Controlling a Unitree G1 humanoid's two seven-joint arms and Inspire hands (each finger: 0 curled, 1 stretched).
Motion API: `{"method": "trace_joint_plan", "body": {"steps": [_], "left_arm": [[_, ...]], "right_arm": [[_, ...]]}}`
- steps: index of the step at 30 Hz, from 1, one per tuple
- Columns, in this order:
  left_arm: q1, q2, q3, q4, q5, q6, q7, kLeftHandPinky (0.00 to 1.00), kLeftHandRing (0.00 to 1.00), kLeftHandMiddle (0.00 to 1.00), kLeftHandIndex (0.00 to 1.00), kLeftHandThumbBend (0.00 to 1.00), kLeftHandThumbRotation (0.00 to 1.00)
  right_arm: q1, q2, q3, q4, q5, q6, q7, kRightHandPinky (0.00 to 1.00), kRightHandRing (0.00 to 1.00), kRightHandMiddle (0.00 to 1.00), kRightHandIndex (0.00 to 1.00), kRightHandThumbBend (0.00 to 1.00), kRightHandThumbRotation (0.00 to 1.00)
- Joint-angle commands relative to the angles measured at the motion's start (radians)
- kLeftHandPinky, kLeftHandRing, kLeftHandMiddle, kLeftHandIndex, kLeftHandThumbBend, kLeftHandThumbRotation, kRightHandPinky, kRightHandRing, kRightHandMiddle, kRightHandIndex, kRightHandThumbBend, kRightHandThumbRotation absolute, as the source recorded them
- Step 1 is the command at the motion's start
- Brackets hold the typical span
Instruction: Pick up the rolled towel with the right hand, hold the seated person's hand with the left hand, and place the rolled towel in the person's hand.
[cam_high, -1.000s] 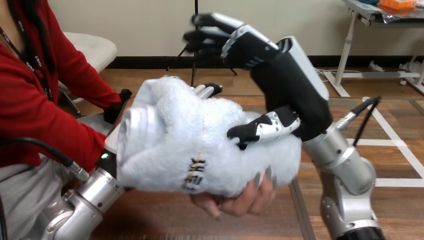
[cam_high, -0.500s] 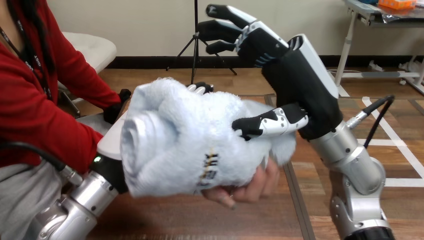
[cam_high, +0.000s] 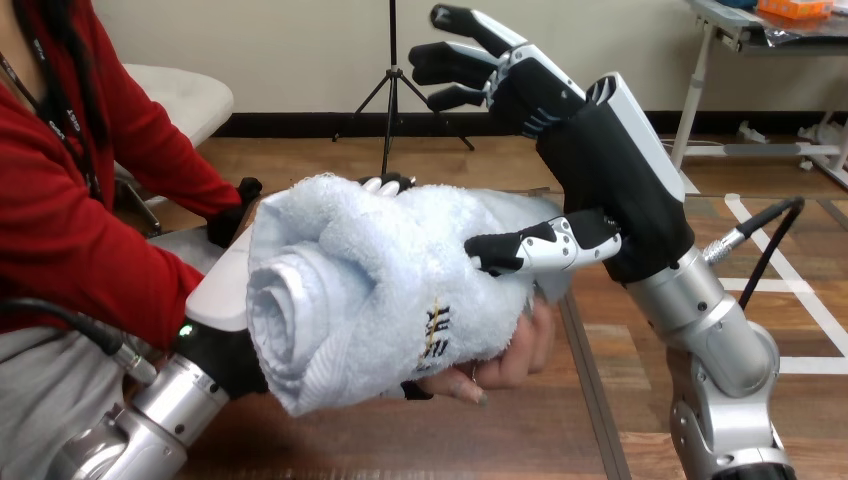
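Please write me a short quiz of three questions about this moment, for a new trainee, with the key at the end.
1. True or false: the right hand has its fingers curled tightly round the rolled towel.
2. Choose one: what carries the rolled towel from below at its end on the view's right? A) the right hand. B) the person's hand. C) nothing, it hangs free.
3. Fill in: the spiral end of the rolled towel shows toward the view's ___ side.

Key: 1 false, the fingers are straight and lifted above the towel. 2 B. 3 left.
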Motion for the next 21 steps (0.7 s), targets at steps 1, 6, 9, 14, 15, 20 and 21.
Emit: {"method": "trace_joint_plan", "body": {"steps": [1,6,9,14,15,20,21], "left_arm": [[-0.017,0.006,0.031,-0.037,-0.009,-0.004,0.011,0.96,1.00,1.00,1.00,1.00,0.73],[-0.009,0.003,0.034,-0.040,-0.005,-0.001,0.014,0.97,1.00,1.00,1.00,1.00,0.73],[-0.003,0.002,0.036,-0.045,0.001,0.004,0.015,0.98,1.00,1.00,1.00,1.00,0.73],[0.003,0.000,0.039,-0.047,0.017,0.010,0.023,1.00,1.00,1.00,1.00,1.00,0.73],[0.004,0.000,0.039,-0.049,0.021,0.014,0.023,1.00,1.00,1.00,1.00,1.00,0.73],[0.007,-0.001,0.040,-0.052,0.030,0.022,0.025,1.00,1.00,1.00,1.00,1.00,0.76],[0.008,-0.002,0.039,-0.051,0.032,0.023,0.027,1.00,1.00,1.00,1.00,1.00,0.76]], "right_arm": [[-0.012,-0.008,0.001,-0.041,-0.021,0.008,-0.031,0.73,0.83,0.87,0.95,1.00,0.43],[-0.005,-0.007,0.000,-0.049,-0.033,0.021,-0.054,0.73,0.84,0.89,0.97,1.00,0.43],[0.001,-0.005,0.000,-0.056,-0.038,0.031,-0.066,0.74,0.85,0.89,0.99,1.00,0.44],[0.006,-0.005,0.002,-0.061,-0.054,0.036,-0.086,0.74,0.86,0.90,1.00,1.00,0.46],[0.006,-0.004,0.002,-0.059,-0.056,0.036,-0.088,0.75,0.87,0.90,1.00,1.00,0.46],[0.010,-0.004,0.005,-0.058,-0.060,0.040,-0.098,0.75,0.87,0.91,1.00,1.00,0.47],[0.012,-0.003,0.005,-0.060,-0.061,0.044,-0.102,0.75,0.87,0.91,1.00,1.00,0.48]]}}
